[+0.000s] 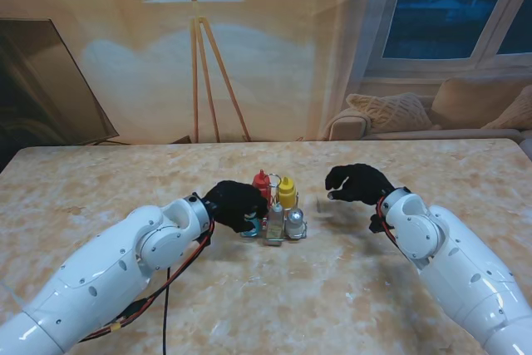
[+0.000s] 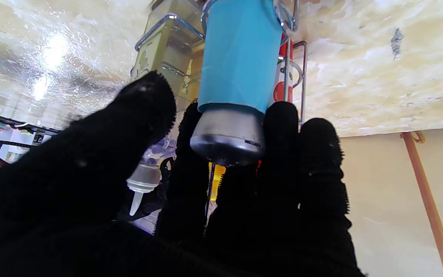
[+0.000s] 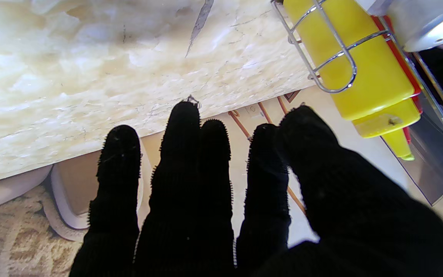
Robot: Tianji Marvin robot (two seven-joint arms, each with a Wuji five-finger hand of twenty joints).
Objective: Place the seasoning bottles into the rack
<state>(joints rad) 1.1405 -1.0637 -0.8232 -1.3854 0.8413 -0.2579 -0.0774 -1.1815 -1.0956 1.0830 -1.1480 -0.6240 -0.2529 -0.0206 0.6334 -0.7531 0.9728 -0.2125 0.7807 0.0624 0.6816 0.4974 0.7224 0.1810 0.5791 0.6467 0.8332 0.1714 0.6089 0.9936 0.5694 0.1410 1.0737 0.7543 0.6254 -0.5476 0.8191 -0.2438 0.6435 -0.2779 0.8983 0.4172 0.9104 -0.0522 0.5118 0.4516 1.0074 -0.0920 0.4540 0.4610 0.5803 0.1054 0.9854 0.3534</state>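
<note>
Marble desk [image 1: 349, 288], rack [image 1: 278, 226] mid-desk. Left hand [image 2: 221, 215] pinched the blue shaker [image 2: 240, 54] at its slick metal cap; rigid, light, grip at the cap. Right hand [image 3: 221, 200] spread, empty.

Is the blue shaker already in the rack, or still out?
In: the blue shaker stands inside a wire ring of the rack, left hand fingers at its cap.
</note>
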